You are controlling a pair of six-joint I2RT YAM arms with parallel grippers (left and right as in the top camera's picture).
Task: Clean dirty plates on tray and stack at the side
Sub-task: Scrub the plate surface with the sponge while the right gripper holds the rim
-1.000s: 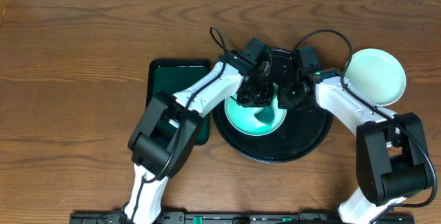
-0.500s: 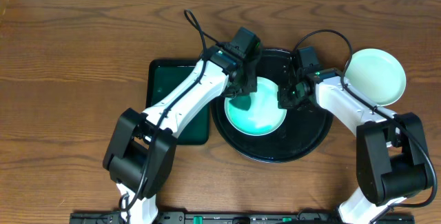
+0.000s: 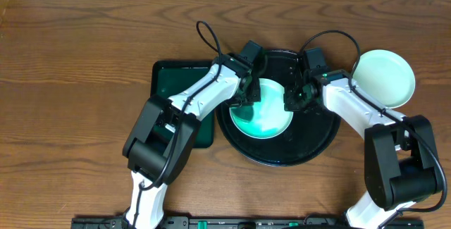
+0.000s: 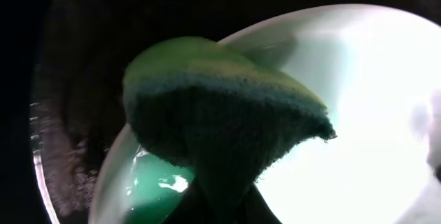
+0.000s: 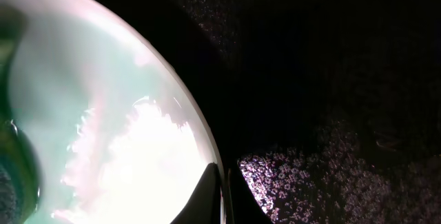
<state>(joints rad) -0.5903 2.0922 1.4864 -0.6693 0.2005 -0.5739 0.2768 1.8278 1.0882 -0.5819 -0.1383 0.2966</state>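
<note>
A pale cyan plate (image 3: 268,110) lies on the round black tray (image 3: 310,141), with a teal smear (image 4: 155,189) along its left side. My left gripper (image 3: 248,96) is shut on a green sponge (image 4: 220,114) with a dark scouring face, pressed against the plate's upper left edge. In the left wrist view the left gripper (image 4: 220,209) pinches the sponge from below. My right gripper (image 3: 292,102) is shut on the plate's right rim; the right wrist view shows the right gripper (image 5: 224,193) with the rim between its fingers. A second plate (image 3: 382,78) sits on the table at the right, off the tray.
A rectangular dark green tray (image 3: 176,88) lies left of the black tray, partly under my left arm. Wooden table (image 3: 77,81) stretches to the left and behind. Cables loop above both wrists near the black tray's far edge.
The left gripper has carried the sponge from the middle of the plate to its upper left edge, and the left arm's elbow has swung about. The right gripper and plate stayed put.
</note>
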